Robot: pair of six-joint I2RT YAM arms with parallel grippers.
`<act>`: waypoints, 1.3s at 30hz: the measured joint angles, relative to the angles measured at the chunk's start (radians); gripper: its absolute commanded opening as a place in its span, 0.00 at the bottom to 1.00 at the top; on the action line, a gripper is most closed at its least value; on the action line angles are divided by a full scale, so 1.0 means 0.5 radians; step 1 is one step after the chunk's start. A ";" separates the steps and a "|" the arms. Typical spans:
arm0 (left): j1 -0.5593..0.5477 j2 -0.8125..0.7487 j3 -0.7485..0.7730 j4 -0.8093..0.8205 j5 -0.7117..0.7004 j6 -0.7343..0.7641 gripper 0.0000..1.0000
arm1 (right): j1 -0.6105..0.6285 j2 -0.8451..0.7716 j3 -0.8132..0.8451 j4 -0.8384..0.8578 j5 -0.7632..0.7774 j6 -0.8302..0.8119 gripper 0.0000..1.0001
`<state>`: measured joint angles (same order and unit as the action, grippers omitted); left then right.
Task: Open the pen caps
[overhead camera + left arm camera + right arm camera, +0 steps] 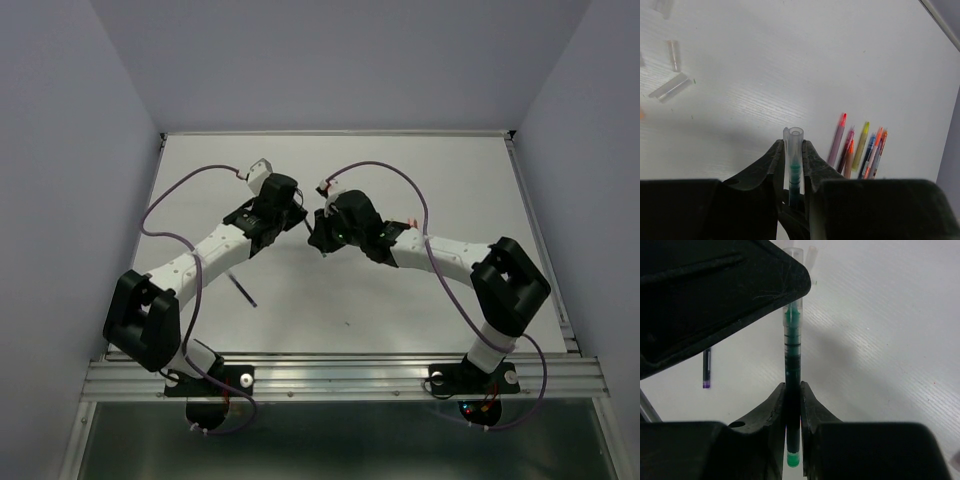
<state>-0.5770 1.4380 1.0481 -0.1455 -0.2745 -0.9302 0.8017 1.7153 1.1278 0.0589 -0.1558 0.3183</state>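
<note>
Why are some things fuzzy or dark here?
Left wrist view: the loose caps at top left are blurred, the pens slightly soft. Right wrist view: the left gripper looms dark, with a soft shadow on the table. Top view: evenly lit, little shadow.

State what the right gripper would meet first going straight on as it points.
Probably the left gripper: it grips the clear plastic cap of the slim green-inked pen held by the right gripper, directly ahead. Depth is unclear.

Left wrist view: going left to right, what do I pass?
loose caps → green pen, clamped in the left gripper → pen cluster
</note>
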 measured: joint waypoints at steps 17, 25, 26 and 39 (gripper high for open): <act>0.016 -0.117 0.011 0.056 0.011 0.066 0.43 | 0.036 -0.039 0.007 -0.011 0.243 0.111 0.01; 0.016 -0.117 0.011 0.043 0.021 0.071 0.43 | 0.037 -0.039 0.028 -0.011 0.249 0.117 0.01; 0.017 -0.117 0.011 0.043 0.023 0.071 0.43 | 0.037 -0.039 0.031 -0.011 0.249 0.117 0.01; 0.018 -0.053 0.011 0.045 0.056 0.081 0.18 | 0.037 -0.040 0.048 -0.009 0.245 0.095 0.01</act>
<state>-0.5678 1.4113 1.0538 -0.1230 -0.2466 -0.8898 0.8200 1.6955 1.1519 0.0544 -0.0334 0.3656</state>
